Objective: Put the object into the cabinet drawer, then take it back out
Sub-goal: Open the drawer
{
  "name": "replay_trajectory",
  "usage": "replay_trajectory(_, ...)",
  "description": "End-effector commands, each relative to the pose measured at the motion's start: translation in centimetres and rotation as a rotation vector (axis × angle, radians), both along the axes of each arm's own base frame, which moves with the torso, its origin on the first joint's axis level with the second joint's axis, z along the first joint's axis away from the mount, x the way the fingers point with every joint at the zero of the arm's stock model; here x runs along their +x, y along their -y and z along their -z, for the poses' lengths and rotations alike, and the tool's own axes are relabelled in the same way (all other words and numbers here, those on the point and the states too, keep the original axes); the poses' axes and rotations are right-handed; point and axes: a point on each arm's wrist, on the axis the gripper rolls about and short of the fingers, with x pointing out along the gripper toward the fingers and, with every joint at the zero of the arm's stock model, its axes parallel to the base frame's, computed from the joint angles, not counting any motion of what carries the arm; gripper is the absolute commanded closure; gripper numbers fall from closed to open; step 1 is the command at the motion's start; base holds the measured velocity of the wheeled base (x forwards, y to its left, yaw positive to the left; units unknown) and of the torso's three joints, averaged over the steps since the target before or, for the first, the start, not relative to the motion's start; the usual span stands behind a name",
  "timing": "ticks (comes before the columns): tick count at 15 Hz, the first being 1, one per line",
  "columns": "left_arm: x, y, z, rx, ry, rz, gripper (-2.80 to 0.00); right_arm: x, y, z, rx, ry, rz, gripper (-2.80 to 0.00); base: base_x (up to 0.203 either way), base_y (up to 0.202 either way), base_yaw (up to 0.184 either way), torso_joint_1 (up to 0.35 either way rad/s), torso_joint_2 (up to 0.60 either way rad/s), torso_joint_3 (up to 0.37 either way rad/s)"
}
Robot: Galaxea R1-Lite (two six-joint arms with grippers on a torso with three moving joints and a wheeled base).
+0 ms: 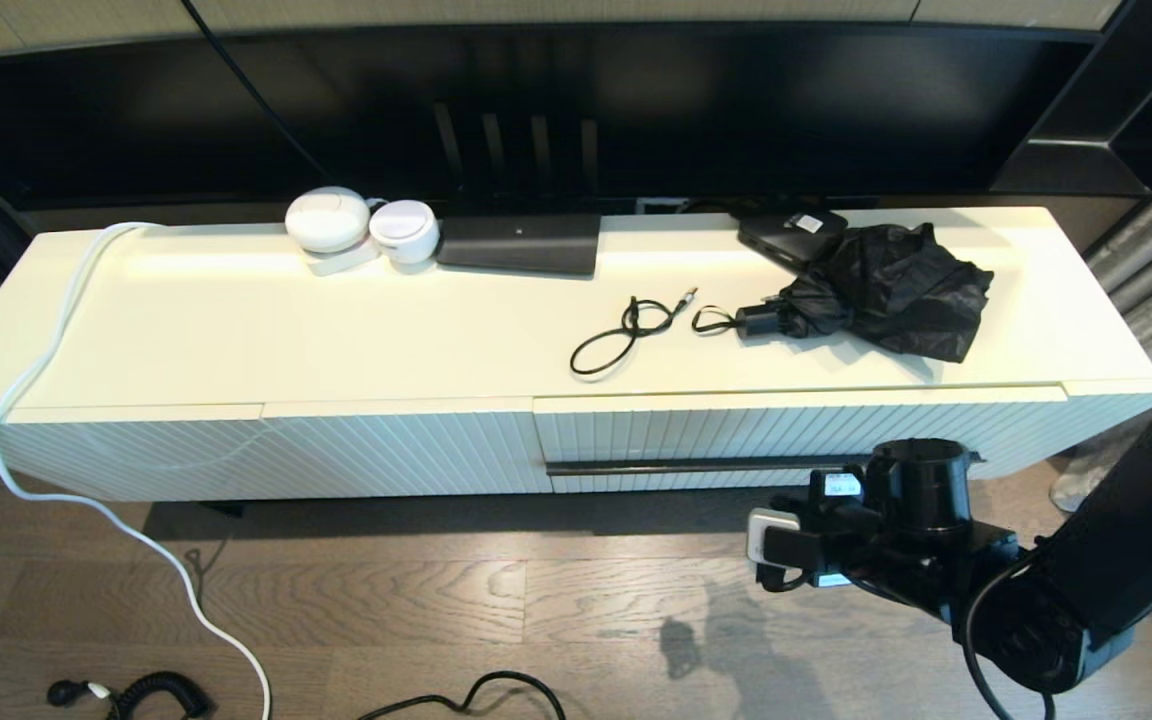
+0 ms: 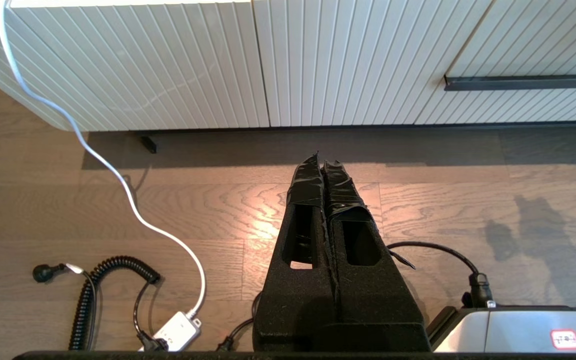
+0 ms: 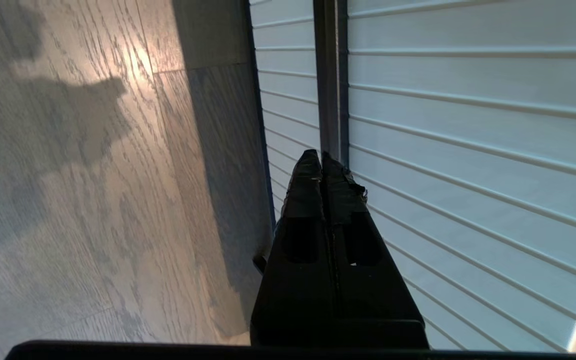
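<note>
Wooden plank floor [image 1: 556, 600] under a long, low cream cabinet [image 1: 236, 330] with a glossy top, against a dark wall unit. On the top: two white round devices [image 1: 361, 228] at the back left, a flat black box [image 1: 519, 242] beside them, a loose black cord [image 1: 626, 335] near the middle, and a collapsed black umbrella [image 1: 876, 290] toward the right, its handle pointing at the cord, a small black box [image 1: 791, 235] just behind it. White cable [image 1: 36, 400] draped off the top's left end down to the floor; coiled black cord [image 2: 93, 290] and a white adapter [image 2: 175, 330] on the floor near it.

Cabinet drawer [image 1: 796, 425] at the right half of the ribbed front, pushed fully in, its black bar handle [image 1: 696, 466] running along the front. Handle-less ribbed panel [image 1: 336, 450] to its left.

Right gripper [image 3: 322, 162] low in front of the drawer, tips right at the bar handle as seen from the right wrist view; touching or just short of it, cannot tell. Jaws pressed together, nothing between them.

Left gripper [image 2: 320, 165] parked above the floor, pointing toward the ribbed panel, well apart from it. Jaws closed and empty.
</note>
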Motion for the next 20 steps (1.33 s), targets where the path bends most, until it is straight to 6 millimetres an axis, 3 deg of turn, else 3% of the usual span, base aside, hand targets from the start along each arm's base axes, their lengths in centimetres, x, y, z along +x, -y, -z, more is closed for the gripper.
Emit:
replay_trajectory(1,0.0,0.0,0.0,0.000,-0.001,0.000,0.00,0.4,0.0,0.9,-0.005,-0.008,-0.015,0.00,0.000,0.000,0.000,0.000,0.00,0.000)
replay_trajectory(4,0.0,0.0,0.0,0.000,0.000,0.000,0.00,0.7,-0.2,1.6,0.002,0.002,-0.025,0.00,0.000,0.000,0.000,0.000,0.00,0.000)
replay_trajectory(9,0.0,0.0,0.0,0.000,-0.001,0.000,0.00,1.3,-0.3,0.9,0.025,0.078,-0.027,0.00,0.000,0.000,0.000,0.000,0.00,0.000)
replay_trajectory(10,0.0,0.0,0.0,0.000,0.000,0.000,0.00,1.2,-0.3,1.0,0.022,0.074,-0.027,-2.80,0.000,0.000,0.000,0.000,0.00,0.000)
replay_trajectory(20,0.0,0.0,0.0,0.000,0.000,0.000,0.00,1.2,0.9,1.6,-0.070,-0.039,-0.020,-2.80,0.000,0.000,0.000,0.000,0.00,0.000)
